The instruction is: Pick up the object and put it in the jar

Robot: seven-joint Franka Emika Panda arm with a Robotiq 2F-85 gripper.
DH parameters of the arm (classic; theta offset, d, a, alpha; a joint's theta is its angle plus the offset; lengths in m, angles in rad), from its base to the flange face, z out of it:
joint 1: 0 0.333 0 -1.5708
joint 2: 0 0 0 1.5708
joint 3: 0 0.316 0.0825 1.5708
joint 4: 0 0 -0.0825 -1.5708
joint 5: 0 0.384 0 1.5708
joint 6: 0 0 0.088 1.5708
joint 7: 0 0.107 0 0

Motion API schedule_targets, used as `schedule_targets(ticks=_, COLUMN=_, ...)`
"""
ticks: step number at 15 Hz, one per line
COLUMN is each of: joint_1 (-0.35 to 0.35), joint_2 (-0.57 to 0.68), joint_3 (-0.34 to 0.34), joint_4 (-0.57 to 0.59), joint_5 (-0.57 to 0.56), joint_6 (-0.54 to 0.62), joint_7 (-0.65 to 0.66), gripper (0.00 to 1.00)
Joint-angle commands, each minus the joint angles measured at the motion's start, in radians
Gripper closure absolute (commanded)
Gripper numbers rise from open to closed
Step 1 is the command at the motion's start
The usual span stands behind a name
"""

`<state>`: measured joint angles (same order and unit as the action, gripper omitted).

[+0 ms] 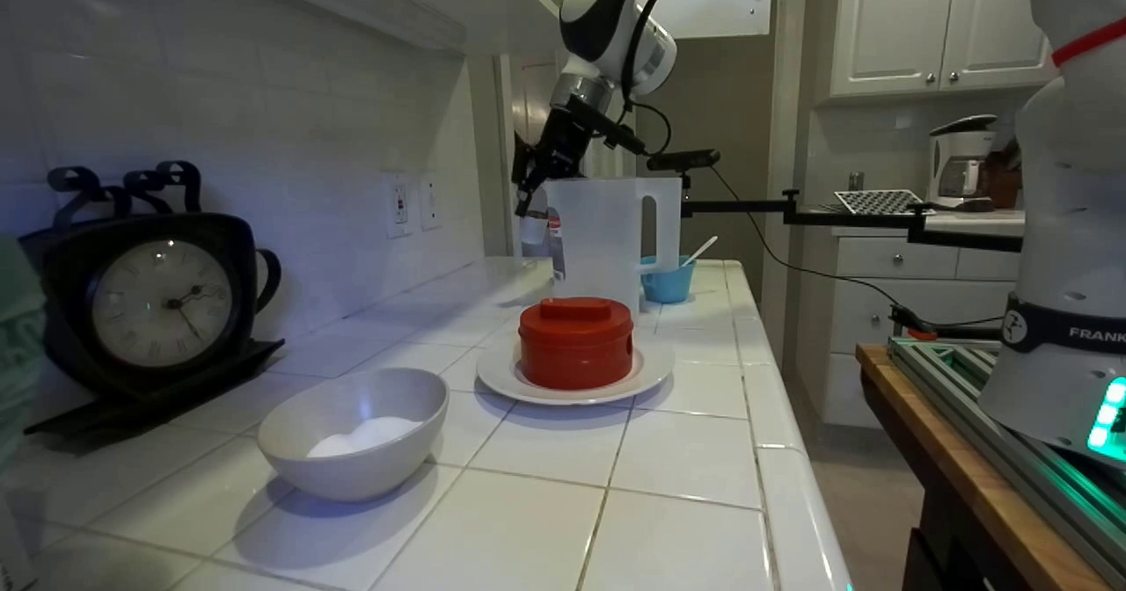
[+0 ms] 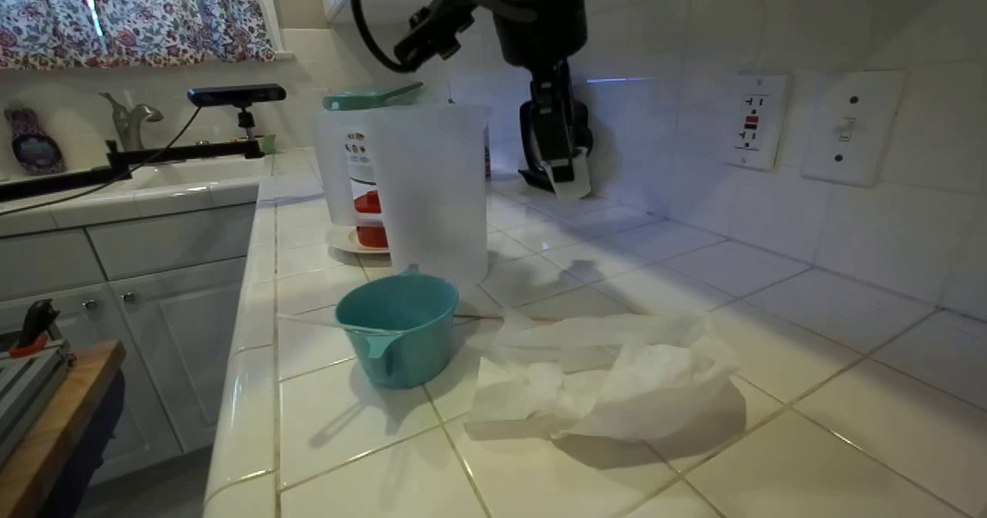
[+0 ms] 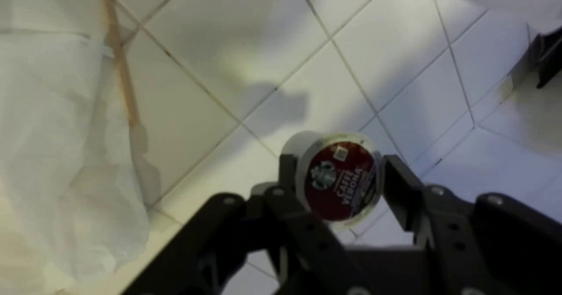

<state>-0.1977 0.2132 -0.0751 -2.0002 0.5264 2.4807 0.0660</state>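
Gripper is holding sm. whitish piece over tiled counter, apart fr. white jug; teal cup is standing nr jug, crumpled paper is lying just beside cup, & outlet + light switch are showing on wall.

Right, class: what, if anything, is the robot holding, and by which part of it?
A coffee pod, pinched between the fingers by opposite sides, near its printed lid.
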Motion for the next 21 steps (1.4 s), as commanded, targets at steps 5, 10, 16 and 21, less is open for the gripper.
schedule_targets(ticks=5, joint_1=0.011, joint_2=-0.249, joint_3=-0.031, joint_4=-0.188, joint_5=0.008, joint_6=0.09, joint_7=-0.083, gripper=0.73)
schedule_targets(ticks=10, joint_1=0.028, joint_2=-0.388, joint_3=-0.051, joint_4=-0.252, joint_5=-0.054, joint_6=0.052, joint_7=-0.076, gripper=0.73)
schedule_targets(ticks=16, joint_1=0.081, joint_2=-0.501, joint_3=-0.056, joint_4=-0.264, joint_5=-0.081, joint_6=-0.065, joint_7=-0.099, gripper=0.73)
schedule_targets(ticks=21, joint_1=0.129, joint_2=-0.521, joint_3=-0.054, joint_4=-0.252, joint_5=-0.078, joint_6=-0.204, joint_7=-0.11, gripper=0.73)
